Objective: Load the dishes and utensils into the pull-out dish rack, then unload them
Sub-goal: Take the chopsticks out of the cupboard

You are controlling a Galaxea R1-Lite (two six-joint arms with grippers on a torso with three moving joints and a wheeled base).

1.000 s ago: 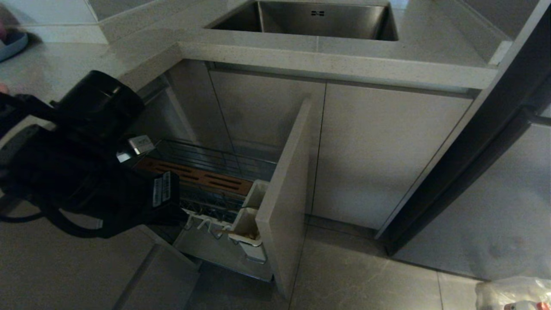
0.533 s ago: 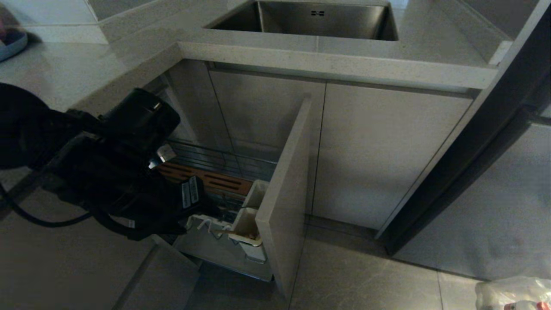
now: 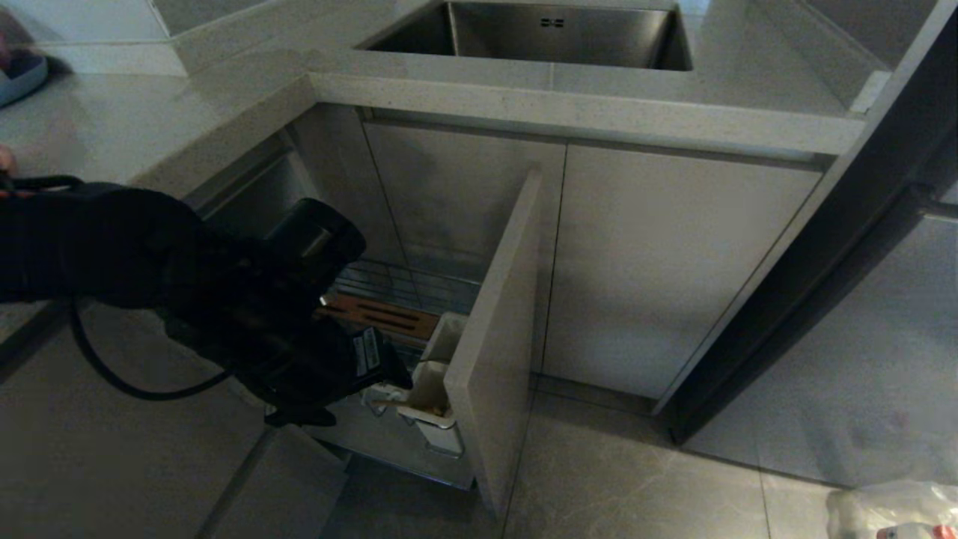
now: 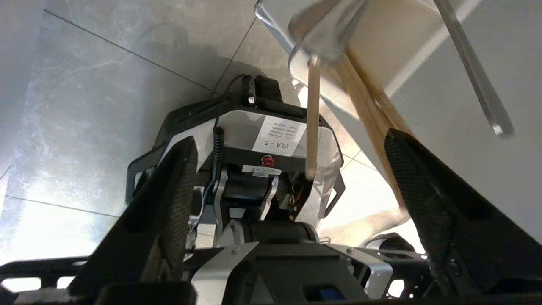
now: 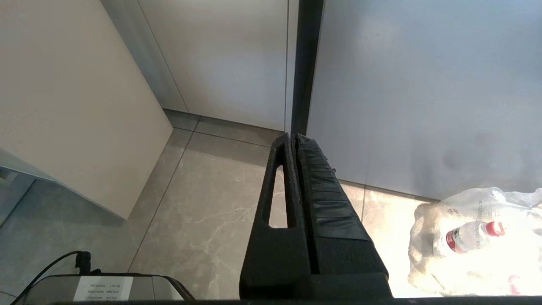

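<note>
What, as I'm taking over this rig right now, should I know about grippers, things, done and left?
Left gripper: open, at the cup, gripping nothing.
Right gripper: shut, parked over the floor.
Chopsticks stand in the cup; a silver handle beside them is probably the fork.
The rack is pulled out, with no plate or bowl visible in it. A blue-grey dish, maybe the bowl, is on the counter; the plate is out of view.
Done: utensils in the cup.
Left: the dishes, then unloading, though the phase cannot be told for sure.
</note>
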